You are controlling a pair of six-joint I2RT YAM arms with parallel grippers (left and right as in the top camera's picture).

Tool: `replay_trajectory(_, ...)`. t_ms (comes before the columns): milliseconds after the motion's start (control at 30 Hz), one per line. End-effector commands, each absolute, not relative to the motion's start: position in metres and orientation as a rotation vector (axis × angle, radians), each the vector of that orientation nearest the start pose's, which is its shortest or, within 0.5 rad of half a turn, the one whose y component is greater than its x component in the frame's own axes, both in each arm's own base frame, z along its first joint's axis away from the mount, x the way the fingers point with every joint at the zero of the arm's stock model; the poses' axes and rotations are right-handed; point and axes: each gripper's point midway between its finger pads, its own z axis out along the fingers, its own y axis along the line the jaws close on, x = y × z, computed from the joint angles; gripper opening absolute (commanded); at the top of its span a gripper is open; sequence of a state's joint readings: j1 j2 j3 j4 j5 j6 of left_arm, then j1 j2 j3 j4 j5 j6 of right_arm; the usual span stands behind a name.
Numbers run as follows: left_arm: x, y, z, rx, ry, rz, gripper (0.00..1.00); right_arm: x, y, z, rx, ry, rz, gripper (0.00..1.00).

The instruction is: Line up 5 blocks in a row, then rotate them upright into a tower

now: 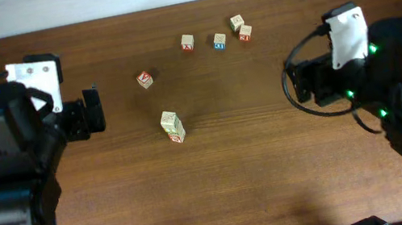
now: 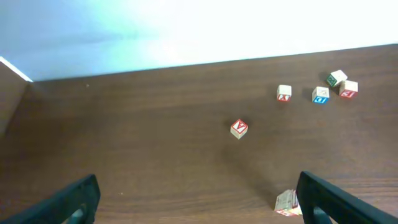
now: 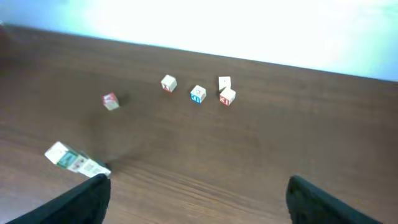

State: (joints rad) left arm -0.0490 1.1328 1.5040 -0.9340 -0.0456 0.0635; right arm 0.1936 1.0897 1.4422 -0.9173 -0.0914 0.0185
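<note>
Your left gripper (image 1: 94, 110) and right gripper (image 1: 295, 84) are both hanging wide open and empty at the sides of the table (image 1: 225, 206). The blocks (image 1: 187, 43) are sitting loosely spread along the far side, while a stack of blocks is standing mid-table between the arms. They are probably light, stiff and smooth, so you should be pinching squarely across two opposite flat faces. Catching corners risks twisting them free.

Blocks stacked on top of each other on the table (image 1: 259, 168), between the jaws, a bit closer to the left jaws. Lone block (image 1: 145, 79) just past them. Three more blocks (image 1: 187, 43) plus a blue-lettered cube (image 1: 219, 41) sit farther back, leaning toward the right jaws.
</note>
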Motion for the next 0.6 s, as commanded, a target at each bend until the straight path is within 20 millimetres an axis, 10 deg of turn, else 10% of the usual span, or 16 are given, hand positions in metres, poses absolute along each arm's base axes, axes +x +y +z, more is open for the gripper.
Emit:
replay_trajectory(0,0.305,0.002,0.388,0.058,2.072,0.105,0.99,0.289,0.058,0.377,-0.192,2.073,0.145,0.99)
replay_trajectory(267,0.295,0.002,0.386,0.062,2.086,0.101,0.99,0.270,0.049,0.379,-0.171,2.075,0.110,0.99)
replay_trajectory(567,0.295,0.002,0.386,0.062,2.086,0.101,0.99,0.315,0.056,0.324,-0.193,2.274,0.077,0.99)
